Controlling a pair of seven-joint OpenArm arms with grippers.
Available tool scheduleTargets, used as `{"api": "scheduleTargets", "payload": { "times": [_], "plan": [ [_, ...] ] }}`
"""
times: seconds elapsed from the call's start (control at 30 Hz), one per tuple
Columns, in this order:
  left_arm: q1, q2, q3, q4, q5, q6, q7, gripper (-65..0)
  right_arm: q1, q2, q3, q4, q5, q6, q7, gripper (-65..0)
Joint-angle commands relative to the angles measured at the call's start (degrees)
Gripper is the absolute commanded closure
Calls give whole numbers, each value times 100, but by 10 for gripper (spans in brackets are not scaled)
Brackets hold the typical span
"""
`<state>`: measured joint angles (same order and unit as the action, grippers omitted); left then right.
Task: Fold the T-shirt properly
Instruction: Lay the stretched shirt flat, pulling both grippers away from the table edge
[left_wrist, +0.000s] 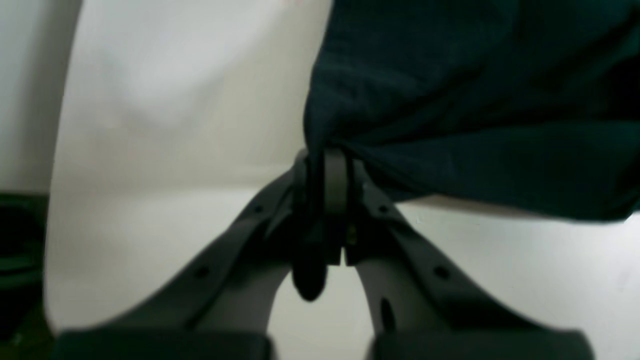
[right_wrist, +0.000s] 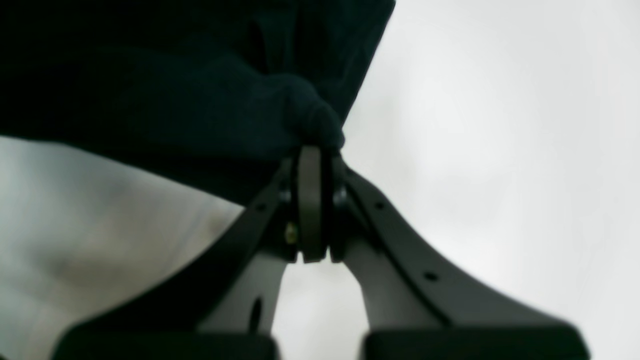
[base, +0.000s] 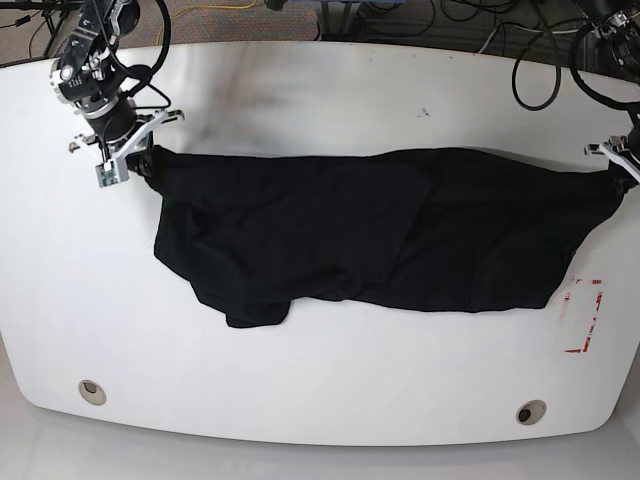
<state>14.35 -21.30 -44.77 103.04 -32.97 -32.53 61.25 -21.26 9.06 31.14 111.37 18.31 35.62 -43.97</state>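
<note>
A robotics lab; a white rounded table (base: 330, 100) carries 2 mounted arms, loose cables (base: 420, 25) trail behind it, and red tape marks (base: 588, 315) sit on top.

Thing: the T-shirt (base: 390, 225), plain black soft cloth, no print to see.
Pose: stretched wide from left to right, held up off the table by its far edge, with soft wrinkles.
Place: over the middle of the white table (base: 320, 90), a little toward the far side.
Far corners: both are pinched and pulled outward, left and right.
Near edge: uneven; a rumpled flap hangs toward the near left.
</note>
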Motion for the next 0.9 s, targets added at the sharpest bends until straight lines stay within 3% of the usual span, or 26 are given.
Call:
{"api": "scheduleTargets", "payload": {
  "times": [0.0,0.2,0.57,0.77,0.87],
  "plan": [
    [99,-116,-90,91,251,-109,-125,0,-129,74,29,129,55,-14,137,-3],
    [363,-99,-125,65,1025,-747,-143,0,-472,74,29,111,20,-14,137,-3],
    [451,60,-222,-85,2159,-747,-143,0,-868,92,-15,94,20,-6,137,-6],
    [530,86,-186,-93,2387,-747,-143,0,-903,83,-41,94,20,-6,137,-8],
    [548,86,-178,-85,2378,-747,-143,-60,-903,74,-164,94,20,-23,137,-40]
  ]
}}
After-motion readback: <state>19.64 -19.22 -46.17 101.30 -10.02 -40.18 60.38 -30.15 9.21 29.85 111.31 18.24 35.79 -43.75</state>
